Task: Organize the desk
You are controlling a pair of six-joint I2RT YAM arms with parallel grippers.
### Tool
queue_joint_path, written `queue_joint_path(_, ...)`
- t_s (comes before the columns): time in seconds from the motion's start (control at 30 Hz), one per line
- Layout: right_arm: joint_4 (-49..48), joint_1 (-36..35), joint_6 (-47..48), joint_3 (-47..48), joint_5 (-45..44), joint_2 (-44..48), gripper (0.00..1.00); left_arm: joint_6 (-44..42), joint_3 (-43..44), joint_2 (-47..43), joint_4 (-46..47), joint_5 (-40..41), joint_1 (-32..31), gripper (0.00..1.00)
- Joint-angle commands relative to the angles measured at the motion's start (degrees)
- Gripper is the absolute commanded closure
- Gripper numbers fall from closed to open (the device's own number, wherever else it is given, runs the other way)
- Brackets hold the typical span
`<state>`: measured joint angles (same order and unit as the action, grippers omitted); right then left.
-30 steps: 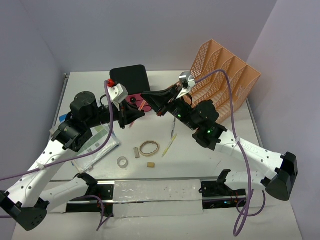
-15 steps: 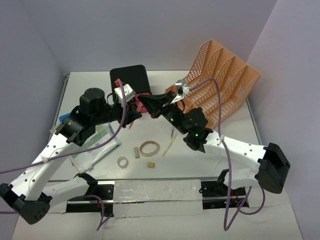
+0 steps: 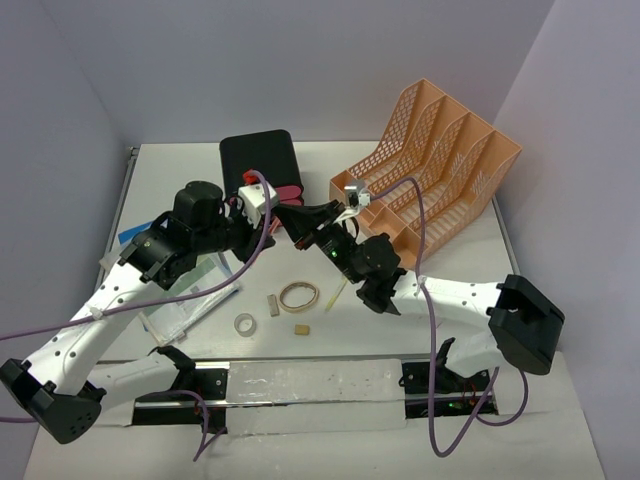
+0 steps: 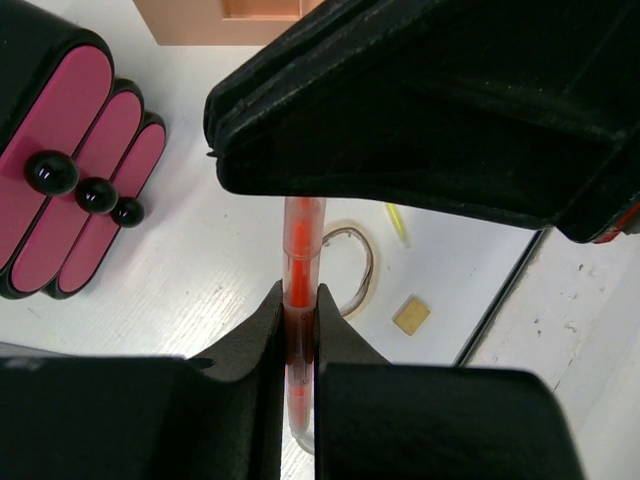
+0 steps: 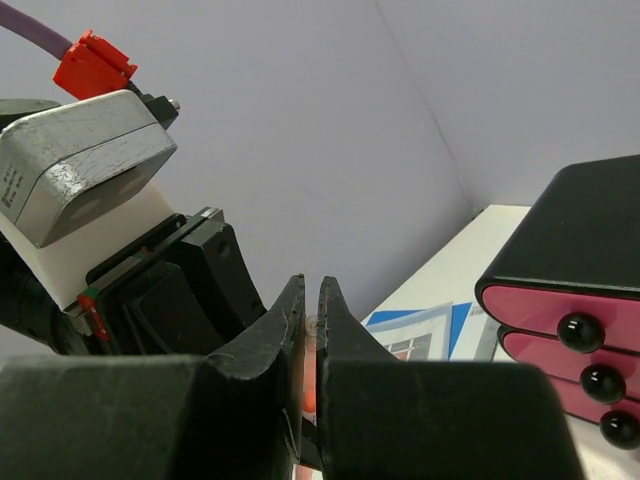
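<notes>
Orange ink shows through the clear pen (image 4: 299, 265) that we hold above the desk (image 3: 170, 180), which spreads white beneath both arms. Our left gripper (image 4: 298, 305) is clamped on the barrel, and our right gripper (image 5: 311, 300) pinches the same pen from the opposite side. Just beyond stand the black drawer box (image 3: 260, 158) and the peach mesh rack (image 3: 440, 150).

Large, flat, pale white rectangular desk (image 3: 170, 170)
</notes>
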<state>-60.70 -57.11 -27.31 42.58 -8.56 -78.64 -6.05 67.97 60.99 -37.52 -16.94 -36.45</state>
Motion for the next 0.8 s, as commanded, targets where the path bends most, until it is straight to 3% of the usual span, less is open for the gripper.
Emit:
queue_joint_path(0.0,11.07,-6.67,-3.16,-4.11,12.69,-4.35,1.0,0.95,2.87,-1.72,25.36,6.95,1.17,1.0)
queue_joint_path(0.77,8.58,-9.63,-4.15,-5.16,9.53,-7.54,1.0,1.94,0.61,-1.43,26.21,5.54,3.84,1.0)
